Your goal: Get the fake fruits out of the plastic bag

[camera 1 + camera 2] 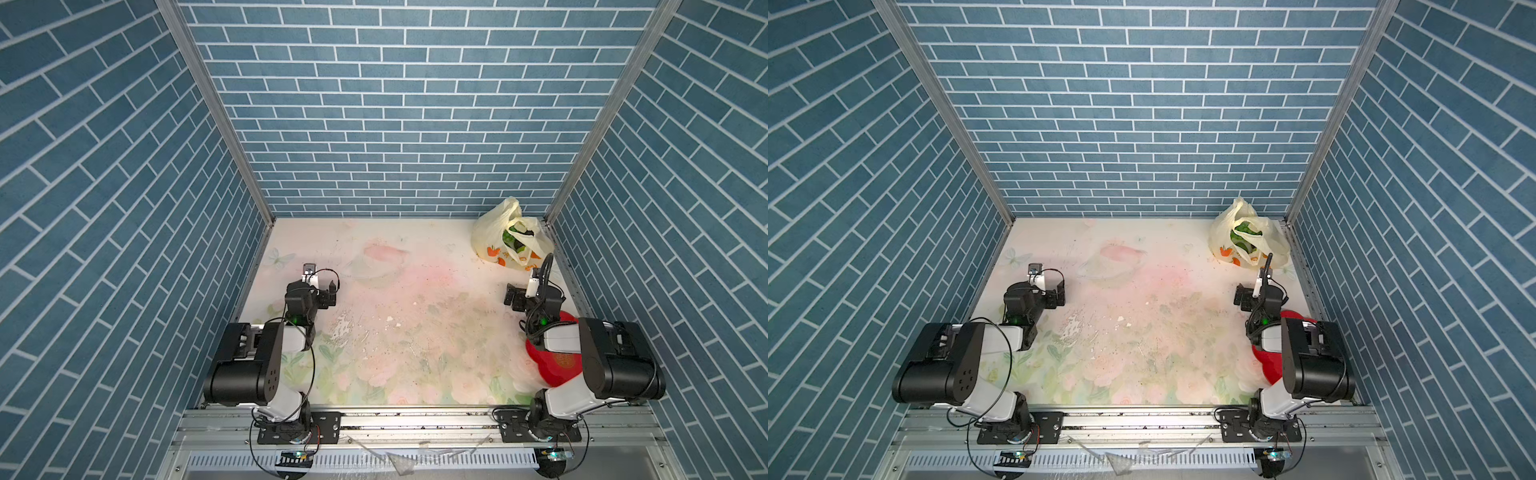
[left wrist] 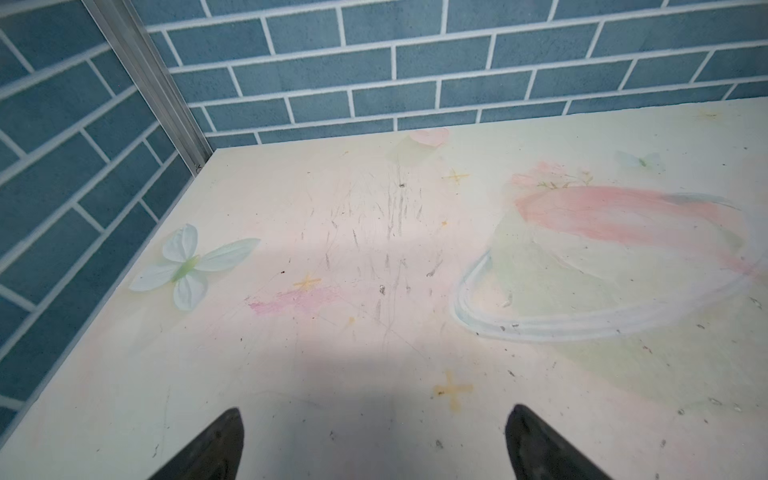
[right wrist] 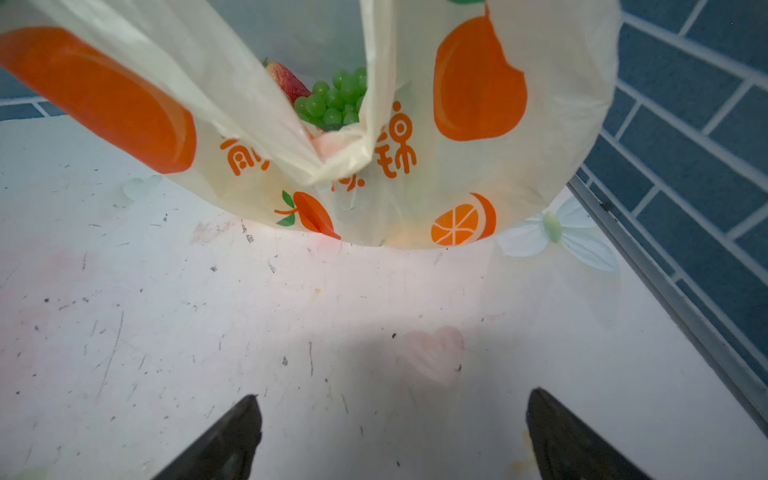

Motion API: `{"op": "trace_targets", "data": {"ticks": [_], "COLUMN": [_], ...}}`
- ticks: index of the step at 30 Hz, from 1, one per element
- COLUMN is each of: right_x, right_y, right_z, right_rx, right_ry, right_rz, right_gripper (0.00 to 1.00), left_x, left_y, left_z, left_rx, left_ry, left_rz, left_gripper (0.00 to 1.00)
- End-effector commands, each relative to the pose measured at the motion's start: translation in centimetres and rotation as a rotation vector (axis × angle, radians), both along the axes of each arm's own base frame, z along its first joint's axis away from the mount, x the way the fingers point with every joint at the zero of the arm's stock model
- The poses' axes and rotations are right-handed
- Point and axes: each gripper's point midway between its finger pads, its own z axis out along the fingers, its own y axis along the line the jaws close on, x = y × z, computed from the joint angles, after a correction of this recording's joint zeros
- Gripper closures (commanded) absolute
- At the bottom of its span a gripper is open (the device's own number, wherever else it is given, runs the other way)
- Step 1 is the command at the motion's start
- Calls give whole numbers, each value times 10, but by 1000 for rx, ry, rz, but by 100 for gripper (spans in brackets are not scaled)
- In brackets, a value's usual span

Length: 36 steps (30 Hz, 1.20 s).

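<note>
nearest to me, a red plate (image 1: 552, 365) lies on the desk (image 1: 395, 332), partly hidden under my right arm. further out, my right claw (image 3: 395, 415) hangs low over the desk, its two dark fingers spread wide, with nothing between them but scuffed surface. my left claw (image 2: 376, 436) hovers at about the same depth on the left side, equally wide and empty. ahead of it i see only desk with a pale printed butterfly (image 2: 187, 266).

straight ahead of my right claw, past a bare stretch of desk with a faint printed heart (image 3: 436, 353), stands the plastic bag (image 3: 548, 104). claw and bag are near but not touching. the bag is cream-yellow with orange fruit prints and orange lettering, and its base rests on the desk. a loop handle (image 3: 249, 116) droops forward over the mouth, towards my claw. behind that handle, inside the bag, sit a green grape bunch (image 3: 338, 97) and a red apple (image 3: 289, 83), touching each other. what lies deeper i cannot tell.

in both top views the bag stands in the far right corner, its mouth open upward with the fake fruits (image 1: 508, 237) showing green inside. it is well apart from my left claw. just behind it rise the blue brick walls (image 1: 395, 124).
</note>
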Motion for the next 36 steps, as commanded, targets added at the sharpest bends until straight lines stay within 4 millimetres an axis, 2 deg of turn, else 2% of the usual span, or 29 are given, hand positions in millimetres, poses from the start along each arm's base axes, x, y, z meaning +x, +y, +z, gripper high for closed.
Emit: {"op": "trace_targets", "data": {"ticks": [1, 31, 36], "right_x": [11, 11, 7], "right_y": [1, 1, 0], "right_z": [15, 15, 25], "right_rx": [-25, -26, -33], "right_ry": [-44, -43, -64], "right_rz": [22, 23, 18], "right_gripper": [1, 1, 1], "left_x": [4, 3, -4], "left_y": [-1, -1, -23], "left_z": [5, 6, 26], "left_rx": [8, 6, 25], "left_ry": [-12, -15, -21], "left_rz": [-6, -5, -124], "left_gripper": [1, 1, 1]}}
